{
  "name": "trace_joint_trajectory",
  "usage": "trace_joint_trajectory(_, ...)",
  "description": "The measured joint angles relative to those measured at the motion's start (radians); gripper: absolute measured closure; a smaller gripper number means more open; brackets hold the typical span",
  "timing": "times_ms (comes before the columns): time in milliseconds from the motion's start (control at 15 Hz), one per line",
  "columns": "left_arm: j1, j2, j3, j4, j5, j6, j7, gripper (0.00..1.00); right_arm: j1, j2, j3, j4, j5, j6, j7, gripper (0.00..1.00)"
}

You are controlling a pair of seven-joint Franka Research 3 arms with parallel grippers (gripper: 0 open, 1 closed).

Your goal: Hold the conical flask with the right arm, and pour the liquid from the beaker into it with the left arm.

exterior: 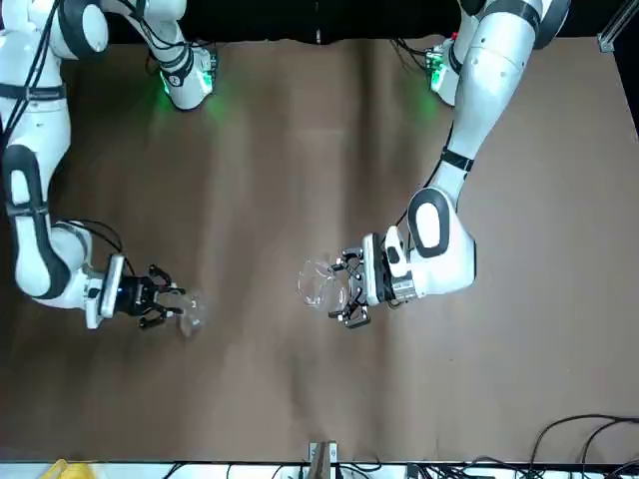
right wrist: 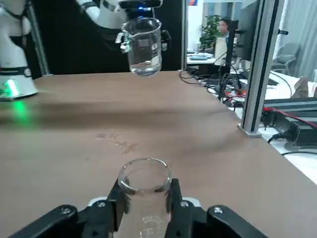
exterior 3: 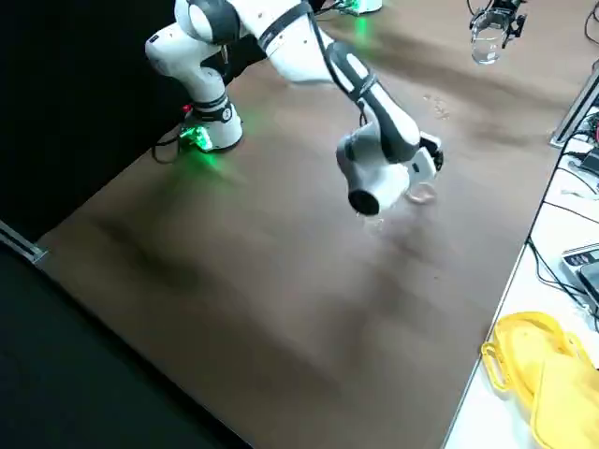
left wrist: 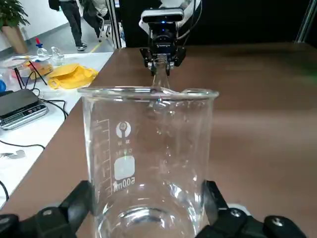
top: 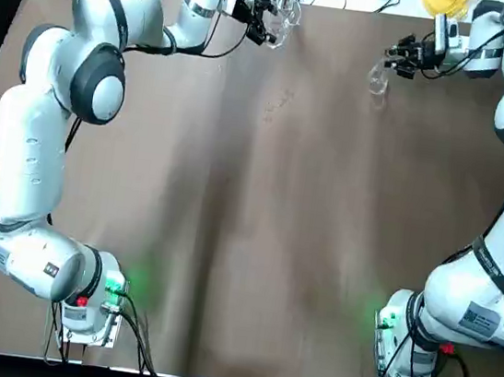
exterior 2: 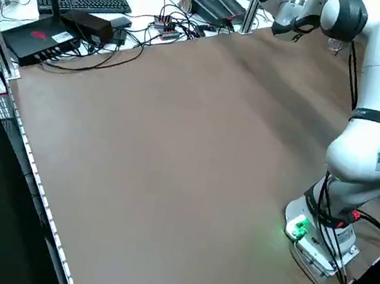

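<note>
Left hand [left wrist: 148, 198]: fingers a beaker-width apart, clamped on beaker [left wrist: 148, 148], held above tabletop [top: 278, 201]. Wet spots [right wrist: 119, 143] on tabletop between hands. Right hand [right wrist: 146, 196]: fingers narrower, gripping flask [right wrist: 144, 218], off tabletop.

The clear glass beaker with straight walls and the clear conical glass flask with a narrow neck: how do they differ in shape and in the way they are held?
The beaker has straight walls; the flask widens below its neck.
The beaker's mouth is about as wide as its body; the flask's is narrower than its base.
The left gripper holds the beaker by its sides; the right gripper holds the flask near its neck.
Both are transparent.
</note>
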Motion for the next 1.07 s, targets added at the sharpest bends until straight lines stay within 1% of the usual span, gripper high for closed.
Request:
trace_joint_trajectory(67, -0.010, 0.000, 0.000, 0.000, 0.014, 0.013, 0.000, 0.04, 0.057, -0.051, 0.004, -0.068, 0.058, 0.071, 0.000, 0.61)
trace_joint_trajectory(200, -0.025, 0.000, 0.000, 0.000, 0.033, 0.031, 0.000, 0.04, 0.124, -0.109, 0.007, -0.143, 0.115, 0.146, 0.001, 0.61)
trace_joint_trajectory(333, -0.040, -0.001, 0.000, 0.000, 0.050, 0.055, 0.000, 0.04, 0.185, -0.156, 0.008, -0.209, 0.172, 0.201, 0.002, 0.61)
trace_joint_trajectory(533, -0.058, -0.012, 0.001, 0.000, 0.065, 0.078, -0.001, 0.04, 0.272, -0.197, 0.009, -0.286, 0.289, 0.283, -0.002, 0.61)
trace_joint_trajectory(667, -0.068, -0.016, 0.001, 0.000, 0.066, 0.095, -0.002, 0.04, 0.343, -0.209, 0.010, -0.316, 0.384, 0.356, -0.021, 0.61)
trace_joint_trajectory(800, -0.080, -0.016, 0.001, 0.000, 0.067, 0.115, -0.002, 0.04, 0.416, -0.211, 0.009, -0.328, 0.492, 0.415, -0.056, 0.61)
trace_joint_trajectory(933, -0.093, -0.016, 0.001, 0.000, 0.082, 0.133, -0.002, 0.04, 0.463, -0.211, 0.008, -0.338, 0.573, 0.433, -0.092, 0.61)
trace_joint_trajectory(1067, -0.103, -0.016, 0.001, 0.000, 0.120, 0.155, -0.021, 0.04, 0.480, -0.211, 0.005, -0.349, 0.632, 0.431, -0.128, 0.61)
